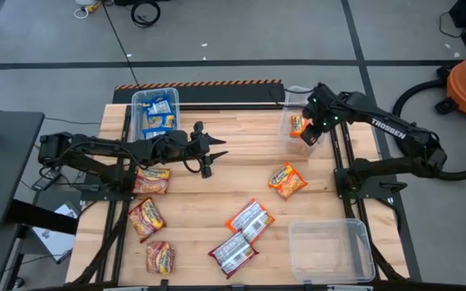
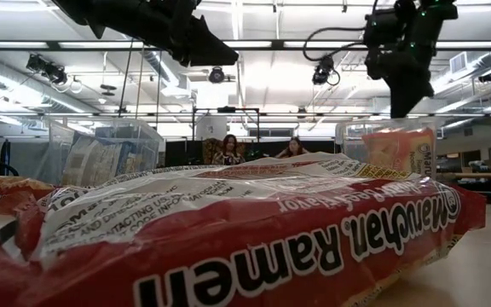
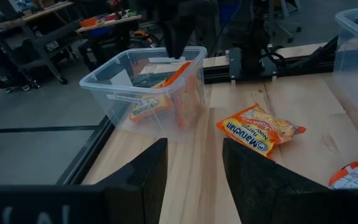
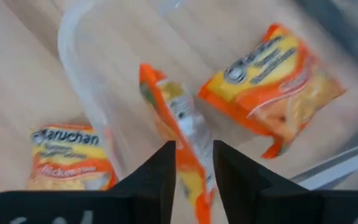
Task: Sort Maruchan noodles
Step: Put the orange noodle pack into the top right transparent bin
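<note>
My right gripper [image 1: 308, 133] hangs over the clear bin [image 1: 285, 121] at the table's far right, opening above an orange noodle packet [image 4: 185, 134]. A second orange packet [image 4: 272, 87] lies flat in that bin. My left gripper [image 1: 215, 155] hovers open above the table's middle, touching nothing. More packets lie flat on the wood: an orange one [image 1: 287, 180], two red-and-white ones [image 1: 250, 220] [image 1: 233, 252], and three at the left [image 1: 151, 179] [image 1: 146, 218] [image 1: 159, 256]. Blue-and-yellow packets [image 1: 158, 117] sit in the far-left bin. My right gripper holds nothing between its two fingers [image 4: 160, 171], coming from above and pointing down into the bin. The packet stands on edge, tilted, below the fingers [image 3: 179, 81]. The fingers are clear of its upper part [image 4: 194, 155]; whether its lower end touches the bin's floor does not show.
An empty clear bin [image 1: 330, 250] stands at the near right corner. The far-left bin [image 1: 138, 97] stands at the far edge. A red packet [image 2: 228, 239] lies right in front of the low camera. People sit in the room beyond the table [image 2: 228, 149].
</note>
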You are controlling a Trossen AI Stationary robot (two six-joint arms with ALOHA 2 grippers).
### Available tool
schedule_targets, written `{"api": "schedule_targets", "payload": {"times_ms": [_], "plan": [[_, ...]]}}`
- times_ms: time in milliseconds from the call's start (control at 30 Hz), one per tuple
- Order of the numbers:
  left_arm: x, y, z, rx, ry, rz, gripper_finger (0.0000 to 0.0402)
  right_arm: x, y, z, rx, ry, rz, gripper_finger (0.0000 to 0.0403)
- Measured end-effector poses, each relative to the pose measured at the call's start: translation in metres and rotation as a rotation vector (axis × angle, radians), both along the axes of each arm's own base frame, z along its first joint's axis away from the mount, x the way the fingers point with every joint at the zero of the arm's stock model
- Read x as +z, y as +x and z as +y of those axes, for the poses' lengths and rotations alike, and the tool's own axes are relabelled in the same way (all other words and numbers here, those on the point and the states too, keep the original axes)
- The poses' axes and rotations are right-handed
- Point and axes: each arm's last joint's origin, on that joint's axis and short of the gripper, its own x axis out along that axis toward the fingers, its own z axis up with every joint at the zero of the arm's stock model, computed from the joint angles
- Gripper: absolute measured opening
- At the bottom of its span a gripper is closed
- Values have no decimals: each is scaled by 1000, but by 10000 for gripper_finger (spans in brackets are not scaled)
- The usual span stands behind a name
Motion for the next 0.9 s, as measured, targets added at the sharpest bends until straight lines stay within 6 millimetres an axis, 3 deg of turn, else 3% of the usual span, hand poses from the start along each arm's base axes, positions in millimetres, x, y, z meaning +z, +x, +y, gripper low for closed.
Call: {"api": "schedule_targets", "payload": {"times_ms": [167,400,667,767,900], "plan": [[0,0,0,0,0,5,160,-1,5,-19,-140,-108,69,120],[2,-8,3,13,1,50,160,-21,26,-57,-242,49,145,132],[-9,-49,24,69,-45,-80,160,-18,39,-85,-302,170,205,194],[-13,-53,25,-8,-60,-69,160,-10,46,-86,-257,183,143,204],[-14,-51,18,-138,-26,-66,160,16,56,-66,-193,70,113,201]]}}
